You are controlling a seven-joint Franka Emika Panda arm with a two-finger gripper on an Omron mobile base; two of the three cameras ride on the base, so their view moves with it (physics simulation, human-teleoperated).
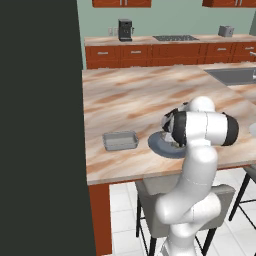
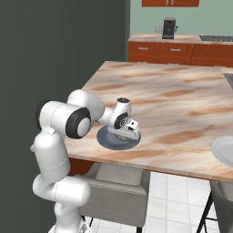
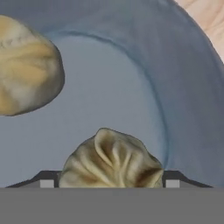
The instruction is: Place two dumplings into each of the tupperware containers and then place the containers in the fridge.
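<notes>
Dumplings first: I count two in the hand view, one pleated dumpling point(image 3: 113, 159) sitting right between my gripper point(image 3: 109, 183) fingertips, a finger point(image 3: 46, 180) at each flank, and a second dumpling point(image 3: 27, 65) further off on the same dish. The jaws stand apart on either side of the near dumpling; whether they already press it I cannot tell. Both lie on a round blue-grey plate point(image 3: 188, 87), which rests near the front edge of the marbled tabletop point(image 1: 135, 95). From the right base view I see the gripper point(image 2: 126, 134) lowered onto that plate point(image 2: 107, 141). One tupperware container point(image 1: 120, 140) sits just beside the plate point(image 1: 160, 145) on the tabletop. One coffee machine point(image 1: 125, 29) stands on the far counter.
</notes>
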